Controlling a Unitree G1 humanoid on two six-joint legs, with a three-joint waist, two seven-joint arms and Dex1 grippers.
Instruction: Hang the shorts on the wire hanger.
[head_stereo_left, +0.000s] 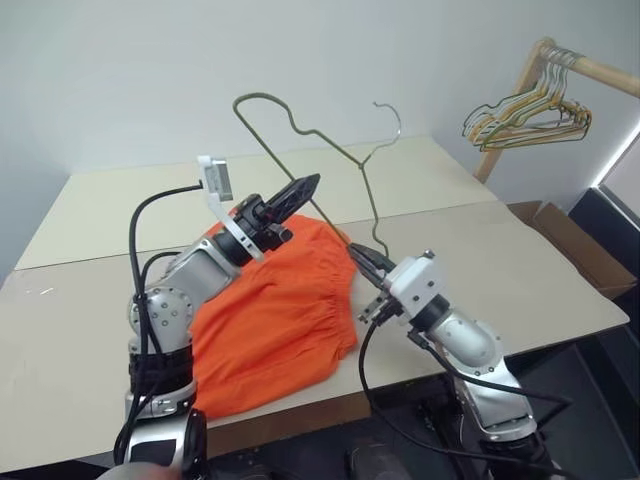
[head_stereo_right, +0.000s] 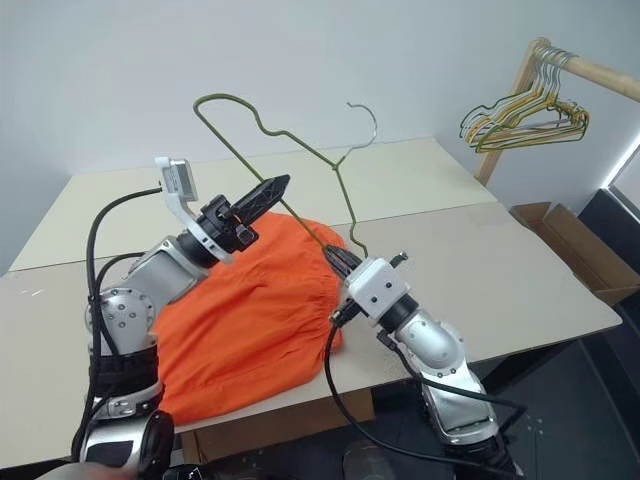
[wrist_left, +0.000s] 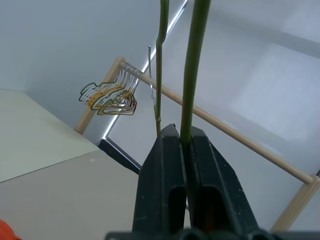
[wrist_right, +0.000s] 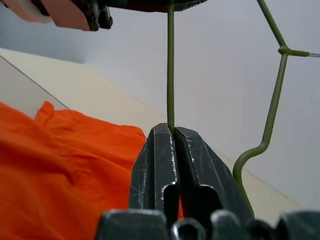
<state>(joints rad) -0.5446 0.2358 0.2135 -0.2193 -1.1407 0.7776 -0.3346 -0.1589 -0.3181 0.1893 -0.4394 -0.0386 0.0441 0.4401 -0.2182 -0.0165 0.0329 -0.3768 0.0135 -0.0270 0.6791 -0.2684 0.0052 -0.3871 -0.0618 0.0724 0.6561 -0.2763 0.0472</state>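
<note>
I am looking down on a pale beige bench (head_stereo_left: 90, 330) made of two slabs with a seam running across it, set against a plain light wall. Off the far right corner a wooden clothes rail (head_stereo_left: 590, 68) slants upward, carrying one bunch of green, yellow and tan hangers (head_stereo_left: 528, 118). On the floor at the right, beside the bench edge, stands one open cardboard box (head_stereo_left: 580, 245).

I count one pair of shorts (head_stereo_left: 275, 320), bright orange, lying spread flat on the near middle of the bench with the gathered waistband toward the right and the near hem reaching the bench's front edge.

I count one wire hanger (head_stereo_left: 330, 150), thin and olive-grey, held up in the air above the shorts and tilted, its hook pointing up and to the right and one bent shoulder corner reaching high to the left.

Two arms are in play. My left claw (head_stereo_left: 312, 183) is raised over the far edge of the shorts, fingers pressed together and pinching the hanger wire; in the left wrist view the wire rises straight out from between the two black fingers (wrist_left: 162, 170). My right claw (head_stereo_left: 358, 252) sits lower, at the right side of the shorts by the waistband, and its fingers are likewise pinched on a lower stretch of the same wire, which the right wrist view shows emerging from between its tips.
</note>
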